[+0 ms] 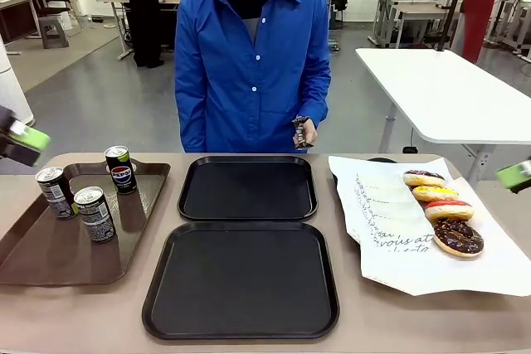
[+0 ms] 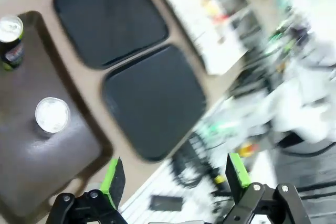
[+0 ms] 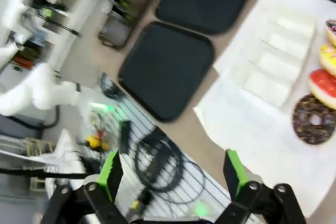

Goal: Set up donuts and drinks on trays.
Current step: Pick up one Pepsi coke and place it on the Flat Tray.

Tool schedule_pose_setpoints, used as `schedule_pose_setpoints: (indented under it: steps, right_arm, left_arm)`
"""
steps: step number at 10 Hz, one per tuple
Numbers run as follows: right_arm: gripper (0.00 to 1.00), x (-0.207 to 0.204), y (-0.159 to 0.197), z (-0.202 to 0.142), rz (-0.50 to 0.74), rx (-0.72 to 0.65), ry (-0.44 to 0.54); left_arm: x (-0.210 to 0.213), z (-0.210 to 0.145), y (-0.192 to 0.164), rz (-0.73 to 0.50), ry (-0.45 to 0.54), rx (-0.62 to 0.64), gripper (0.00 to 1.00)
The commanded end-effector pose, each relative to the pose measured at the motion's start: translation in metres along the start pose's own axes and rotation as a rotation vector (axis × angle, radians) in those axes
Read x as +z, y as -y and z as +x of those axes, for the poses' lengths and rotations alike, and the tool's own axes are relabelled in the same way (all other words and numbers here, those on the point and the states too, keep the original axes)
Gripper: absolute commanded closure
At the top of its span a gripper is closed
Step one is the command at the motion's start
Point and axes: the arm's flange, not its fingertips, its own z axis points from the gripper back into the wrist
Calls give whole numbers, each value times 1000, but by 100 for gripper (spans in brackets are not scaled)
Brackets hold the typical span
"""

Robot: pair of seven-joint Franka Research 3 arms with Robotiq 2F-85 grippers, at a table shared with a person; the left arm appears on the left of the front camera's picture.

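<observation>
Between the green-padded fingers (image 2: 112, 181) of the left gripper (image 2: 174, 178) nothing is held: the fingers stand spread wide. Straight ahead of that gap lie the two black trays (image 2: 152, 100), bare, side by side and just apart. Beyond the finger at that view's left edge sits the brown tray (image 2: 31, 182), carrying the cans (image 2: 51, 115) upright; the front view counts three. All lie well apart from the fingertips.

Right gripper (image 3: 172, 176): fingers likewise spread wide, gripping nothing, poised over dark cables (image 3: 157, 163). Ahead of its gap lie both trays. Beyond the finger at that view's right edge, white paper (image 3: 262, 124) bears the donuts (image 3: 314, 120) in a row; the front view counts four: two chocolate, one yellow, one pink. No finger touches any.

Far beyond both grippers stands a person (image 1: 249, 64) in a blue shirt, one hand (image 1: 304, 132) holding a small dark item that cannot be identified.
</observation>
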Motion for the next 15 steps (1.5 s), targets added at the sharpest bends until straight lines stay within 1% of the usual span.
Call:
schedule_pose_setpoints:
  steps: [1, 2, 3, 4, 6, 7, 8, 10, 11, 12, 15]
  right_arm:
    - [0, -12, 25, -53, 280, -145, 130]
    - [0, -3, 37, -65, 311, -199, 164]
    - [0, 5, 50, -77, 323, -257, 189]
    - [0, 13, 63, -89, 322, -308, 209]
    - [0, 18, 76, -103, 273, -452, 168]
    - [0, 20, 78, -106, 258, -490, 156]
    - [0, 24, 77, -110, 244, -509, 158]
    - [0, 32, 70, -112, 227, -511, 178]
    - [0, 31, 92, -112, 237, -532, 152]
    - [0, 31, 92, -112, 237, -532, 152]
    - [0, 31, 92, -112, 237, -532, 152]
  left_arm:
    - [34, -9, -30, -315, 203, 270, 0]
    - [51, -16, -46, -324, 226, 323, 0]
    - [62, -26, -62, -290, 235, 366, 0]
    - [70, -35, -79, -229, 235, 404, 0]
    - [77, -44, -103, -108, 218, 453, 0]
    - [80, -47, -113, -75, 213, 474, 0]
    - [84, -52, -120, -67, 221, 482, 0]
    - [90, -58, -118, -52, 233, 482, 0]
    - [91, -57, -104, -57, 229, 401, 0]
    - [86, -54, -122, -78, 232, 512, 0]
    - [86, -54, -122, -78, 232, 512, 0]
